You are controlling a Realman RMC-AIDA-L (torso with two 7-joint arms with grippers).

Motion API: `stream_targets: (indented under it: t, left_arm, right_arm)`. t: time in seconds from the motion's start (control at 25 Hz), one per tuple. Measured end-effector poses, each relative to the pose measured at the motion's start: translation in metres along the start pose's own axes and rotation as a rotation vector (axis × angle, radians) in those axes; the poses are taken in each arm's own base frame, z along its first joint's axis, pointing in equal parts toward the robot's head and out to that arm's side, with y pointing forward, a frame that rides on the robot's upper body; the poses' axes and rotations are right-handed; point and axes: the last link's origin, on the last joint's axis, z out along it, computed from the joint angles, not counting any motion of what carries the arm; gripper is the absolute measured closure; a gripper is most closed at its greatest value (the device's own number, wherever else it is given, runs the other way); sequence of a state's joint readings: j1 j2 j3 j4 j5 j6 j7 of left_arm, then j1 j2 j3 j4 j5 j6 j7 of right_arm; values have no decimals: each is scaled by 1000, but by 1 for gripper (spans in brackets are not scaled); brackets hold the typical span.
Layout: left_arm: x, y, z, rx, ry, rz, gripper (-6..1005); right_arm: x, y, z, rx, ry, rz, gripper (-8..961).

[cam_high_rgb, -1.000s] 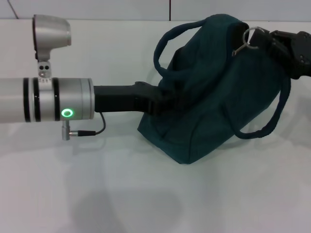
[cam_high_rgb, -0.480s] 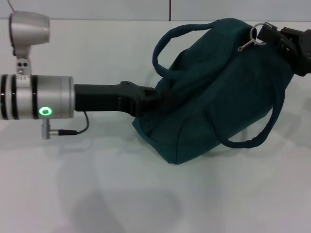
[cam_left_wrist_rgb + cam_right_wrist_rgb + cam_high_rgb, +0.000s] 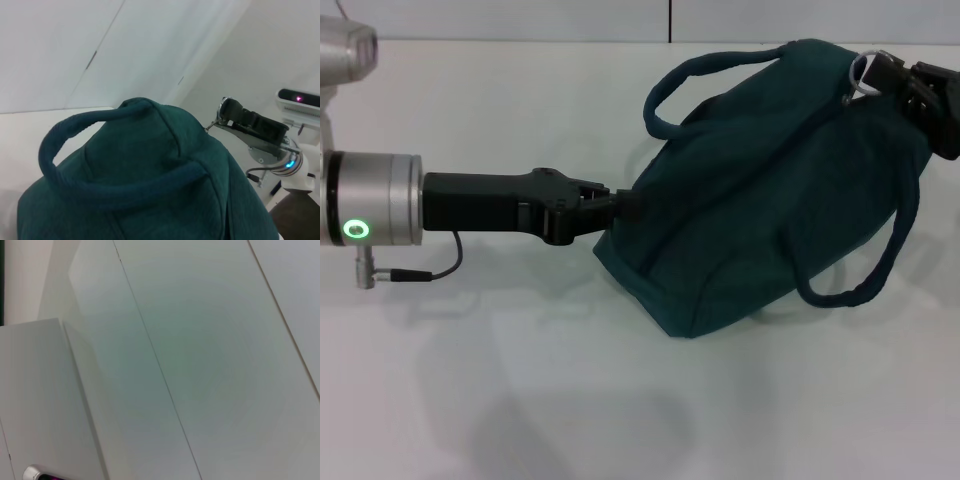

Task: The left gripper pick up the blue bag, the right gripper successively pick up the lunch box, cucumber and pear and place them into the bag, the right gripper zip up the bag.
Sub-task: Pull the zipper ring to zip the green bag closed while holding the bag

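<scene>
On the white table (image 3: 520,400), centre to right, sits the blue bag (image 3: 760,200), closed along its top seam, one loop handle arched over the left shoulder, the other hanging down the right end.

Since the earlier frames:
- left gripper (image 3: 610,207) has drawn back toward the left edge; its silver wrist and green ring light now sit at the frame border. A second ago the fingers were pressed into the bag's left end; now only the tips touch the fabric there. Fingers look nearly together, but whether they pinch cloth cannot be told.
- right gripper (image 3: 910,85) has shifted right and slightly up along the bag's top, fingers clamped on the ring zip pull (image 3: 861,72).
- bag has stretched out to the right and sits a little lower.

Left wrist view: bag (image 3: 150,190) fills the foreground, handle looped over it; right gripper (image 3: 235,116) beyond, at the zip end.

Surface and room: plain white tabletop, pale panelled wall (image 3: 200,365) behind with one dark vertical seam.

Edges and room: bare table in front of the bag and to the left under the left arm; the bag's right end lies close to the frame's right edge.
</scene>
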State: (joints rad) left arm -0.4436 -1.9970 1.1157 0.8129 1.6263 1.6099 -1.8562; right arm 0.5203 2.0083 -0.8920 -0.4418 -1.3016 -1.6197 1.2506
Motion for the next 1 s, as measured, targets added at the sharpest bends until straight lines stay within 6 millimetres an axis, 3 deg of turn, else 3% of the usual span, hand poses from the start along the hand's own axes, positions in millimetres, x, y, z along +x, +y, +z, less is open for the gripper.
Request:
stream_targets:
  t: [0.4,0.64,0.76,1.0]
  left_arm:
    - [5,1,-8,-3,59,11,957]
    - [10,8,-22,-10,162,189,949]
    - [4,14,-22,-16,175,287,766]
    - [-6,19,-14,-2,157,336,630]
  right_arm:
    - [2,2,1,-13,6,3,880]
    - [4,3,-2,-9,9,3,879]
    - [5,3,-3,-2,7,5,879]
    - [7,3,-3,4,5,12,878]
